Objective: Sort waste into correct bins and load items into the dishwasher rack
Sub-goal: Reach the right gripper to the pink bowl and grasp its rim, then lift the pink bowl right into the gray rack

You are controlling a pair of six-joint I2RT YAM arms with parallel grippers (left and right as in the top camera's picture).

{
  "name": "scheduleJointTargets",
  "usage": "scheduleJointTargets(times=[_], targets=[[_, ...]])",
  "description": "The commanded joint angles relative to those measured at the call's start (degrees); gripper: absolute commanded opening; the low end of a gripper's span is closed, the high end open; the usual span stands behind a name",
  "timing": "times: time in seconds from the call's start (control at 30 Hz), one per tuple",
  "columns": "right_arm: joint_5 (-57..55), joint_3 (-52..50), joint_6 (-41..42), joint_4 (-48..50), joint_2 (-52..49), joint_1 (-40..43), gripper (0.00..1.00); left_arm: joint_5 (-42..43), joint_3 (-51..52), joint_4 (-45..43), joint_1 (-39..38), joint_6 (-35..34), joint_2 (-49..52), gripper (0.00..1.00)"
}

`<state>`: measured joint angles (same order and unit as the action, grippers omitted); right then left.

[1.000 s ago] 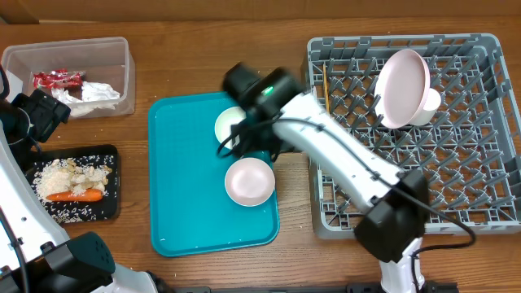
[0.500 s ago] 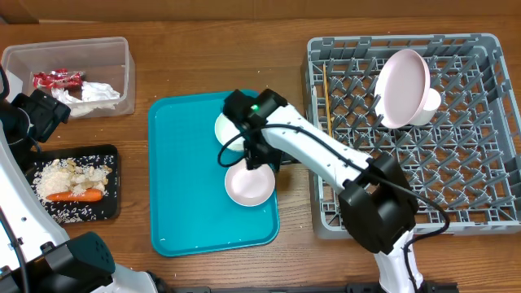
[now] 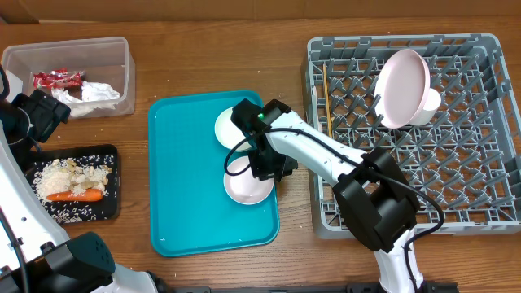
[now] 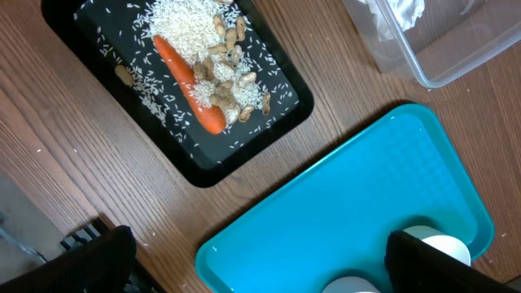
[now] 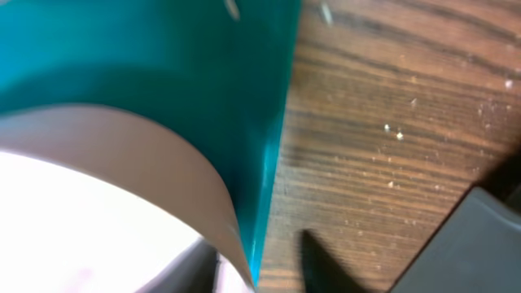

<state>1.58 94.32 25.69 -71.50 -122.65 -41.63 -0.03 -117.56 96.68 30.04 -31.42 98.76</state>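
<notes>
**The right pincer [image 3: 264, 169] at the pink bowl's rim**

The right pincer sits at the 2 o'clock edge of the pink bowl [image 3: 244, 189]. The bowl lies upright on the teal tray [image 3: 187, 203], toward the tray's 4 o'clock corner. In the right wrist view the bowl's rim passes one dark finger [image 5: 321, 256] at the tray's edge, with bare tabletop [image 5: 391, 122] beyond. The jaws stand slightly open, still closing on the rim.

A small white bowl [image 3: 226, 126] rests on the tray at 12 o'clock from the pink one, partly under the arm. The dishwasher rack [image 3: 480, 163] stands at 3 o'clock on the tabletop. A larger pink dish [image 3: 403, 77] is tilted on its tines, touching a white cup [image 3: 430, 102].

The left pincer [image 4: 256, 244] hangs at 9 o'clock, fingers wide apart and holding nothing, near the black tray [image 4: 244, 155] of rice and carrot.
</notes>
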Motion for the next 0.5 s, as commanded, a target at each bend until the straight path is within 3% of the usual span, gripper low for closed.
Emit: scheduleJointTargets(times=[0.0,0.07,0.47], targets=[[1.14,1.07,-0.20,-2.80,-0.37,-0.09,0.15,-0.42,0.20,0.13,-0.07,-0.52,0.26,1.00],[1.14,2.40,-0.20,-5.57,-0.37,-0.09,0.04,-0.42,0.20,0.13,-0.07,-0.52,0.26,1.00],[-1.81,13.33,3.85,-19.80,5.70,-0.09,0.04,-0.39,0.17,0.13,-0.07,-0.52,0.26,1.00]])
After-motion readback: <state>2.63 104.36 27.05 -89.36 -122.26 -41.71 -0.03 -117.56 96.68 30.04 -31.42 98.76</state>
